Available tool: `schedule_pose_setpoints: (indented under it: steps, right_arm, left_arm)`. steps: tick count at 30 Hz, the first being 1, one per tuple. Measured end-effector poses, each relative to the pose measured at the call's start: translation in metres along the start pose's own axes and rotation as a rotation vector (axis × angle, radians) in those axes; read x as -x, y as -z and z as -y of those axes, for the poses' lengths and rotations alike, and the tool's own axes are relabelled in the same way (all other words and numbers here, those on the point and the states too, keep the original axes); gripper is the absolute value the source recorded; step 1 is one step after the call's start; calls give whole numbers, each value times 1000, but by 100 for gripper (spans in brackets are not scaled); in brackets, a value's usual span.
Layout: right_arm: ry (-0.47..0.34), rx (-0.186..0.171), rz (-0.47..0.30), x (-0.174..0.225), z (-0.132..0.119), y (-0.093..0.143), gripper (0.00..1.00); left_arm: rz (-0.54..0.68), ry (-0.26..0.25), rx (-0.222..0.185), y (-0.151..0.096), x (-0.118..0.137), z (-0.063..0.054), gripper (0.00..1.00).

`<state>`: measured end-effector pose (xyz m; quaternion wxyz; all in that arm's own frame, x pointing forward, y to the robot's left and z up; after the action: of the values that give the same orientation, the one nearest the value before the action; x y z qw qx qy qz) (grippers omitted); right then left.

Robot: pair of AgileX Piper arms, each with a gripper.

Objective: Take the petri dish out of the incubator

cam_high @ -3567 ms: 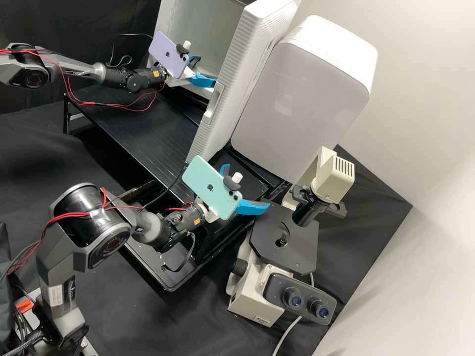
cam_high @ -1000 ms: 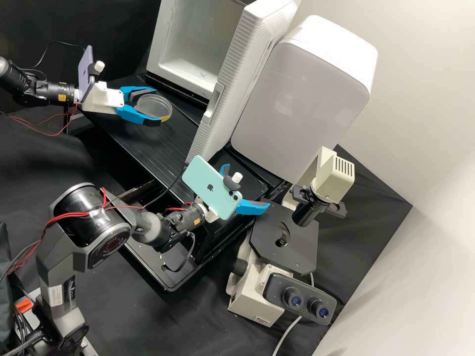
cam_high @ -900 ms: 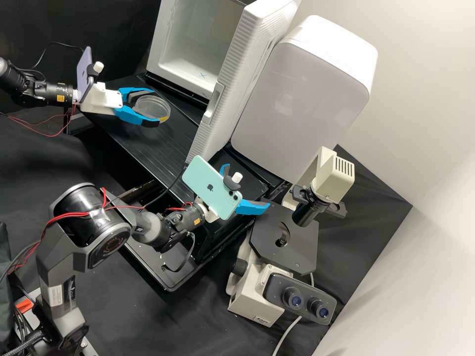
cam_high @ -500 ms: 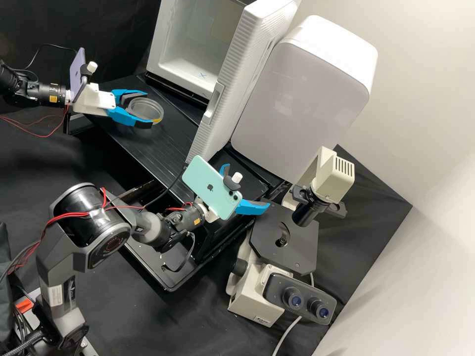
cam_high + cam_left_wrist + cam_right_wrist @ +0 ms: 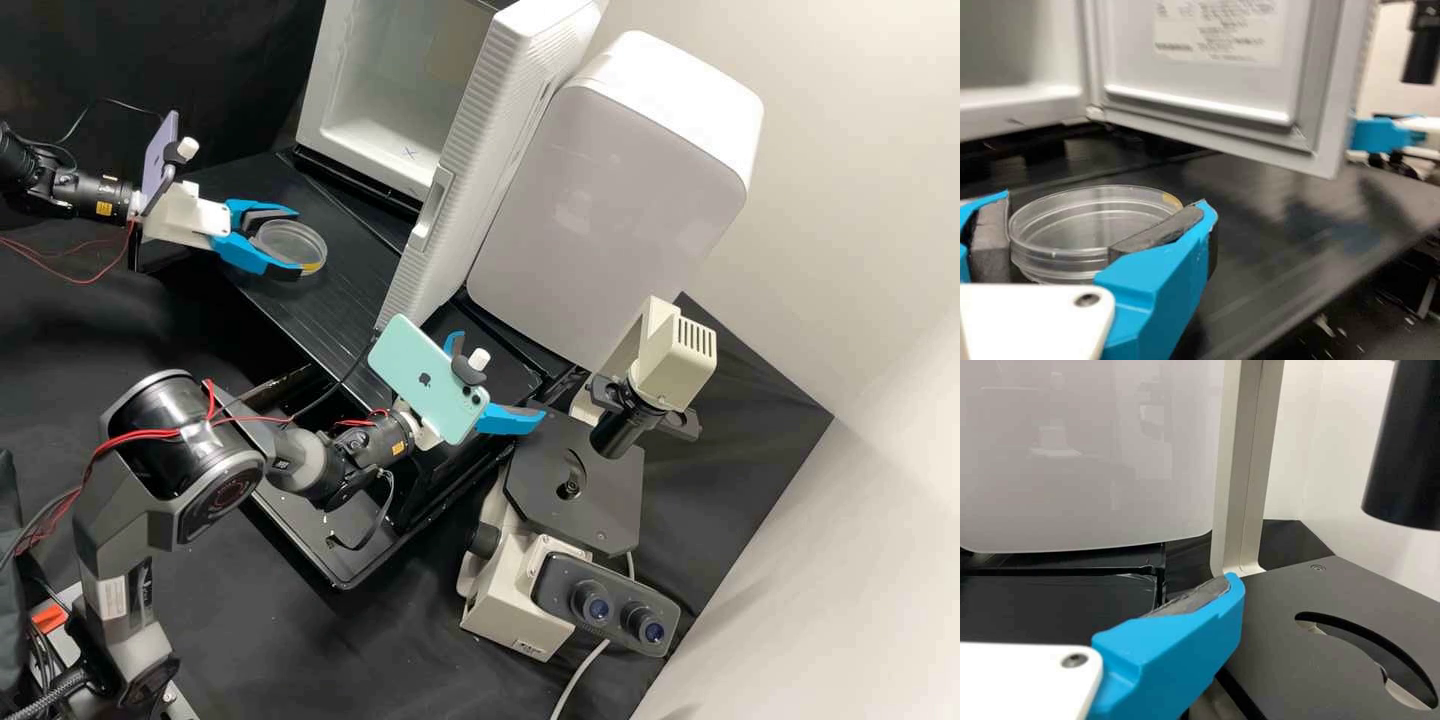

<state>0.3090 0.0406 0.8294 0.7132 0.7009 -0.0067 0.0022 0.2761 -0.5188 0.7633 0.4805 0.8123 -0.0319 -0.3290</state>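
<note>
A clear round petri dish (image 5: 292, 240) sits between the blue fingers of my left gripper (image 5: 283, 242), which is shut on it just above the black shelf (image 5: 330, 300), out in front of the white incubator (image 5: 390, 90). The incubator's ribbed door (image 5: 490, 150) stands swung open. In the left wrist view the petri dish (image 5: 1072, 229) is clamped by the dark pads of my left gripper (image 5: 1099, 217), with the door's inner face (image 5: 1215, 67) behind. My right gripper (image 5: 515, 417) hangs open and holds nothing, at the near end of the shelf beside the microscope stage (image 5: 575, 490).
A grey and white microscope (image 5: 560, 590) stands at the front right, its black stage (image 5: 1320, 607) just past my right finger (image 5: 1200, 607). A large white box (image 5: 620, 190) stands beside the incubator door. Black cloth covers the bench around the shelf.
My left gripper drew back from the incubator opening with the petri dish in it, then moved left and down towards the shelf. The right arm has not moved.
</note>
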Motion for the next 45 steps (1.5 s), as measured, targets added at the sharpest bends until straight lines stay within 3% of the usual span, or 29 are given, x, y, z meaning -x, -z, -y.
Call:
schedule_pose_setpoints:
  steps: [6,26,35,45]
  right_arm:
    - [0,0,0,0,0,0,100]
    - [0,0,0,0,0,0,100]
    - [0,0,0,0,0,0,100]
    - [0,0,0,0,0,0,100]
  left_arm:
    - [11,25,4,0,-1,4,0]
    - [-6,20,22,12,-23,3,0]
    - [16,17,7,11,-43,-1,0]
    - [42,49,-18,5,-51,0,0]
